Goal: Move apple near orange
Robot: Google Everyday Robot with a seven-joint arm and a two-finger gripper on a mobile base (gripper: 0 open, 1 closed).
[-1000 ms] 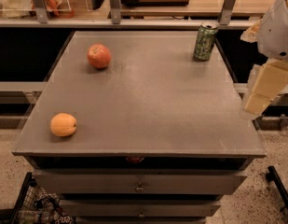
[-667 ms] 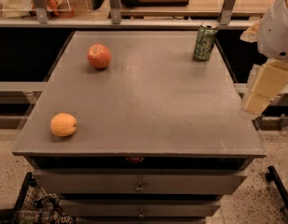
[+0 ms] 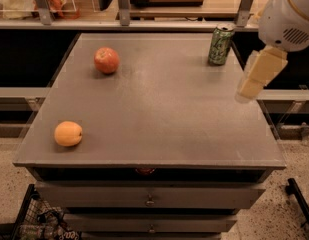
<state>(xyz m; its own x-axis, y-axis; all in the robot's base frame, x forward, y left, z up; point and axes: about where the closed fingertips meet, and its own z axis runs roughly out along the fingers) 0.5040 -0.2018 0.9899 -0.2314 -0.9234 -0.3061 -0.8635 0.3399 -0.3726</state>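
— What takes up most of the view?

— A flat grey rectangular tabletop (image 3: 164,114), sitting on a cabinet with metal-fronted drawers (image 3: 150,200) below its front edge. Behind the far edge runs a wooden counter (image 3: 169,9) with metal uprights.

— And the robot?

— Its white rounded arm housing (image 3: 289,16) comes in at the upper right corner. Below it hangs the cream-coloured, blocky gripper (image 3: 248,86), tilted down and to the left, above the table's right edge. It is well apart from both fruits and holds nothing that can be seen. It is fully open.

— What stands on the table?

— A green drink can (image 3: 220,45) is upright near the far right corner, not far from the gripper.

— Where is the fruit?

— The round red-orange apple (image 3: 107,60), shiny with paler patches, rests on the far left part of the tabletop. The small matte yellow-orange orange (image 3: 68,133) lies near the front left corner, close to the left edge. The two are well apart, with bare grey surface between them, the apple farther back and a little to the right of the orange.

— Anything on the floor?

— A dark wire basket (image 3: 29,219) shows at the lower left, on speckled flooring.
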